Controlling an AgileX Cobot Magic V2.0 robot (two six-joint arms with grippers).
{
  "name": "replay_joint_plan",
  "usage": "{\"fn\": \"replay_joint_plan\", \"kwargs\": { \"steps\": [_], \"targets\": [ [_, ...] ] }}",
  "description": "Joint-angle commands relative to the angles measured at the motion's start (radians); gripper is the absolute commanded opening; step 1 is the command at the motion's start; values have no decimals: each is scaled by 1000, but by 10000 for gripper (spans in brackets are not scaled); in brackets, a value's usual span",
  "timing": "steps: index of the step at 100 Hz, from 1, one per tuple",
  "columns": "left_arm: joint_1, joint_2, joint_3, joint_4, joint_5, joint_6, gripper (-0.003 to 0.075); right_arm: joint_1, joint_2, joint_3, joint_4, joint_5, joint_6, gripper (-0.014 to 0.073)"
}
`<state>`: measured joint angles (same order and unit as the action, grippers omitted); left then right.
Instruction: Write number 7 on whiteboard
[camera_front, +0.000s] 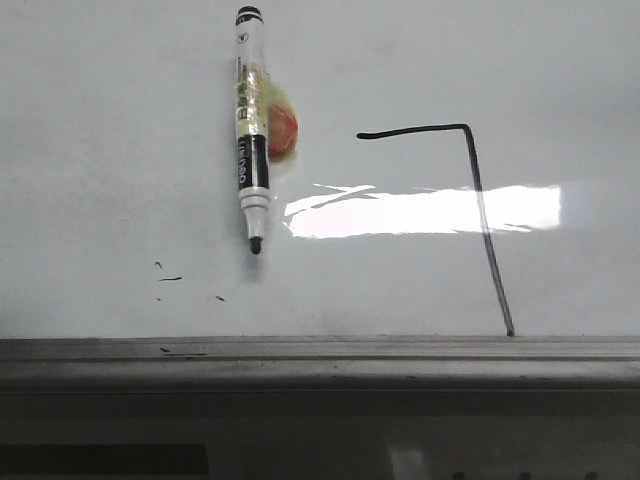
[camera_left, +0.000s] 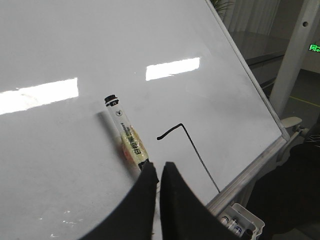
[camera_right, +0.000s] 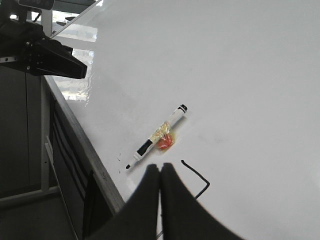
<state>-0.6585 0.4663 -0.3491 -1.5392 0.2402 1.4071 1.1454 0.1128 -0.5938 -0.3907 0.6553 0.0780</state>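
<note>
On the glossy whiteboard (camera_front: 100, 150), a thin black number 7 (camera_front: 480, 200); both grippers (camera_left: 160, 172) (camera_right: 160, 175) closed, empty.

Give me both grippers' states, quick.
Left gripper: shut, holding nothing; the marker lies on the whiteboard.
Right gripper: shut, holding nothing.

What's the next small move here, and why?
Probably just back both arms off. The number 7 looks complete on the whiteboard, downstroke reaching the ledge. The marker sits stuck to the board, uncapped; left pincer and right pincer look shut, empty.
</note>
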Motion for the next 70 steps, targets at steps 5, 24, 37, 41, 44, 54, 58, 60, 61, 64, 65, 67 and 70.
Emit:
{"fn": "replay_joint_plan", "kwargs": {
  "steps": [5, 24, 37, 41, 44, 54, 58, 60, 61, 64, 65, 67, 70],
  "targets": [
    [1, -3, -20, -19, 7, -3, -20, -9, 14, -21, -29, -69, 1, -44],
    [2, -78, 2, 95, -98, 12, -20, -9, 14, -21, -29, -69, 1, -44],
    [64, -156, 45, 382, -118, -109, -20, -9, 14, -21, -29, -69, 1, -44],
    [103, -184, 62, 490, -133, -213, -20, -9, 14, -21, -29, -69, 1, -44],
    [153, -210, 76, 576, -138, -309, -20, -9, 14, -21, -29, -69, 1, -44],
    [330, -290, 115, 770, -138, -535, -20, -9, 14, -21, -29, -69, 1, -44],
    [397, -328, 130, 841, -134, -637, -20, -9, 14, -21, -29, -69, 1, -44],
    [435, -347, 139, 884, -132, -686, -20, -9, 14, -21, -29, -69, 1, -44],
    [459, -353, 145, 912, -129, -702, -20, -9, 14, -21, -29, -69, 1, -44],
    [504, -377, 157, 972, -121, -778, -20, -9, 14, -21, -29, -69, 1, -44],
    [514, -389, 160, 986, -118, -791, -20, -9, 14, -21, -29, -69, 1, -44],
    [544, -406, 169, 1025, -104, -827, -20, -9, 14, -21, -29, -69, 1, -44],
    [584, -425, 181, 1063, -83, -861, -20, -9, 14, -21, -29, -69, 1, -44]
  ]
}}
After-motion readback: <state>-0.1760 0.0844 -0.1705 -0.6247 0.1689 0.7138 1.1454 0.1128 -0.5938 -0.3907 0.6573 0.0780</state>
